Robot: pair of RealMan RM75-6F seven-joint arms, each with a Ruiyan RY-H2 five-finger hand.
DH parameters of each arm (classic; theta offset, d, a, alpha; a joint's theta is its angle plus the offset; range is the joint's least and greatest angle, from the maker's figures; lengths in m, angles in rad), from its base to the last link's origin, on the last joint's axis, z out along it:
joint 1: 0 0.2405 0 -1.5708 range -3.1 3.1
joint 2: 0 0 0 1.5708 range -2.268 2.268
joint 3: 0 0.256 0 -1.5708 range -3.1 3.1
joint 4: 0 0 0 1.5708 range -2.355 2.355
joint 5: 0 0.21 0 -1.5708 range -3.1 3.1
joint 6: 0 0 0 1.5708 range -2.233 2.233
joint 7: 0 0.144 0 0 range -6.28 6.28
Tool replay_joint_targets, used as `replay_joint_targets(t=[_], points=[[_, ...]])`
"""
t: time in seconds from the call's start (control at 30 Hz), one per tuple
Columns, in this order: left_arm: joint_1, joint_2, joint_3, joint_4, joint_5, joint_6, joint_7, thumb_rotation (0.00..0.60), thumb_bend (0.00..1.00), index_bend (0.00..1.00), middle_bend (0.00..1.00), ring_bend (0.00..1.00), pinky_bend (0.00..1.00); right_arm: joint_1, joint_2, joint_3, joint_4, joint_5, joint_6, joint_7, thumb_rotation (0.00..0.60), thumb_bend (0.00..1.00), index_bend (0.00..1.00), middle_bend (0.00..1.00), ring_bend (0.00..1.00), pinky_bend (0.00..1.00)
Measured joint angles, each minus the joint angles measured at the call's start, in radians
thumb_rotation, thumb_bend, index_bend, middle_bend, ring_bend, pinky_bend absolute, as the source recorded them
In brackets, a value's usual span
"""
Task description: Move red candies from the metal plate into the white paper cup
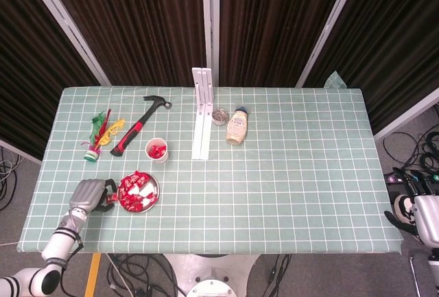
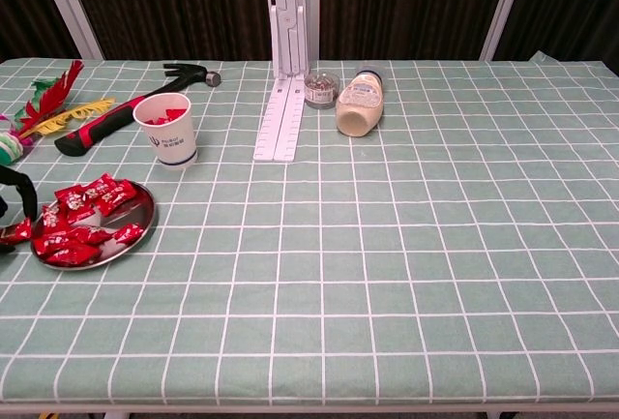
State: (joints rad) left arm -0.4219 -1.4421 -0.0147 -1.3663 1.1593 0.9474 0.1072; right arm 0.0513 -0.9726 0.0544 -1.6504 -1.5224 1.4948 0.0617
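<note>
The metal plate [image 1: 155,188] [image 2: 143,223] holds several red candies [image 1: 137,193] [image 2: 85,214] near the table's front left. Behind it stands the white paper cup [image 1: 156,151] [image 2: 165,134] with red candies inside. My left hand [image 1: 89,194] rests on the table just left of the plate. Its dark fingers [image 2: 19,187] curl over a red candy [image 2: 14,233] lying at the plate's left rim, with a small gap still showing. My right hand [image 1: 418,216] hangs off the table's right side, well above the table top, holding nothing.
A red-handled hammer [image 1: 137,125] [image 2: 106,114] and a feathered shuttlecock toy [image 1: 99,134] lie behind the cup. A white upright bracket [image 1: 202,112], a small jar [image 1: 220,116] and a lying bottle [image 1: 237,125] stand mid-table.
</note>
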Motion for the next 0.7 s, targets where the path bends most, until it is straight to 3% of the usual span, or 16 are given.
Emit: replay_joint_targets(t=[0.17,0.33,0.47,0.7], points=[[0.003,-0.017,-0.002,0.026,0.008,-0.002,-0.019,0.6,0.32,0.59,0.9,0.88,1.0,0.002,0.0,0.0,-0.004,0.0,-0.003,-0.005,0.6,0.08,0.12,0.24,0.13,0.41],[0.01,-0.033,-0.007,0.054,0.025,0.011,-0.045,0.6,0.42,0.66,0.91,0.89,1.0,0.001,0.002,0.0,-0.008,0.001,-0.002,-0.009,0.6,0.08,0.12,0.24,0.13,0.41],[0.016,-0.023,-0.015,0.047,0.05,0.037,-0.067,0.6,0.44,0.68,0.91,0.89,1.0,0.0,0.002,-0.001,-0.009,0.0,-0.001,-0.01,0.6,0.08,0.12,0.24,0.13,0.41],[-0.014,0.051,-0.083,-0.037,0.105,0.094,-0.083,0.6,0.44,0.67,0.91,0.89,1.0,0.004,-0.001,-0.001,-0.007,-0.001,-0.007,-0.01,0.6,0.08,0.12,0.24,0.13,0.41]])
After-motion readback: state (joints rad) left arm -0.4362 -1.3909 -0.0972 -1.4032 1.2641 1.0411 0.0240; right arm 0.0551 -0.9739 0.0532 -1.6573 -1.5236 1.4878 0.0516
